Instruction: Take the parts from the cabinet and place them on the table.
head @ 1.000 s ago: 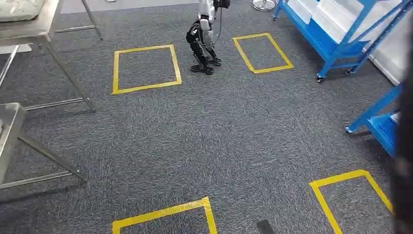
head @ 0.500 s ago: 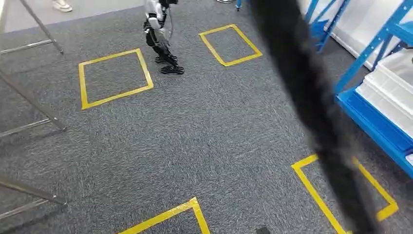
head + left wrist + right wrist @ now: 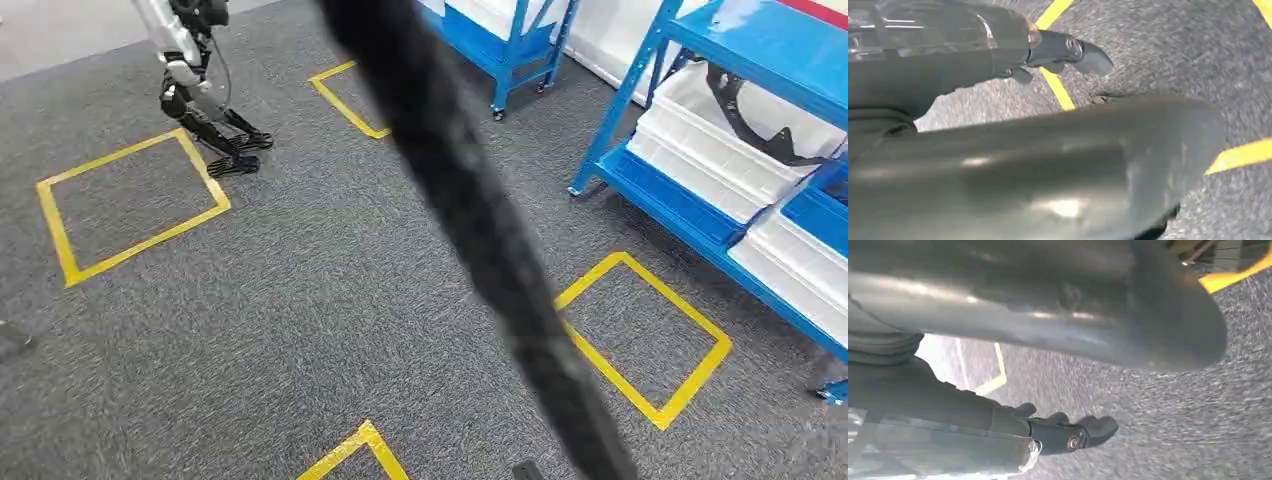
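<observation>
Head view is showing grey carpet marked with yellow tape squares, and a blurred black band is crossing the picture diagonally, close to the camera. Off to my right side, a blue metal shelving cabinet is standing on the carpet, carrying white plastic bins on its lower tier. A black curved part is lying in one of those bins, still in the cabinet and well apart from both my hands. A second blue rack is standing farther back. Far ahead on my left side, another small humanoid robot with dark legs is standing beside a tape square.

In the left wrist view, my left hand is hanging over the carpet, its thick grey thumb taking up much of the picture and fingers stretching out straight beyond it. Nothing is in it, and thumb and fingers are lying apart. In the right wrist view, my right hand is hanging the same way above carpet and yellow tape, dark fingers extending away from the big grey thumb, holding nothing.
</observation>
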